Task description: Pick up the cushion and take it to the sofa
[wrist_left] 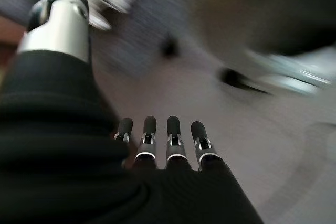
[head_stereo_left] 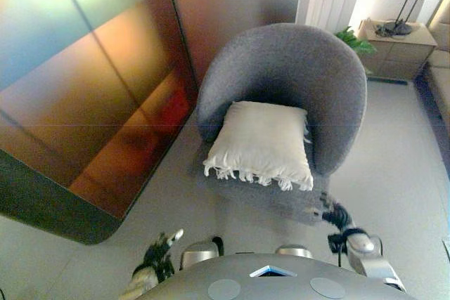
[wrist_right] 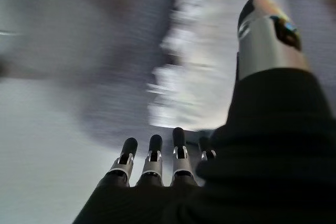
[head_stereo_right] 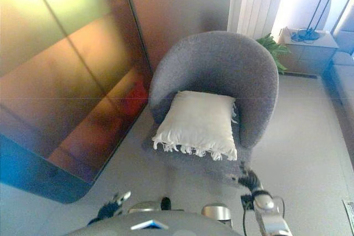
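Observation:
A white cushion [head_stereo_left: 261,142] with a fringed front edge lies on the seat of a round grey armchair [head_stereo_left: 295,68]. It also shows blurred in the right wrist view [wrist_right: 194,77]. My left hand [head_stereo_left: 160,249] hangs low at the lower left, well short of the chair, fingers straight and empty; its own view shows its fingers [wrist_left: 175,135] over the floor. My right hand [head_stereo_left: 336,214] is at the chair's front right corner, below the cushion, fingers [wrist_right: 152,153] straight and holding nothing. A sofa edge [head_stereo_left: 439,68] shows at the far right.
A large glossy brown panel [head_stereo_left: 91,89] stands on the left beside the chair. A wooden side cabinet [head_stereo_left: 397,50] with a lamp and a green plant [head_stereo_left: 354,38] stand at the back right. Grey floor [head_stereo_left: 394,166] lies open right of the chair.

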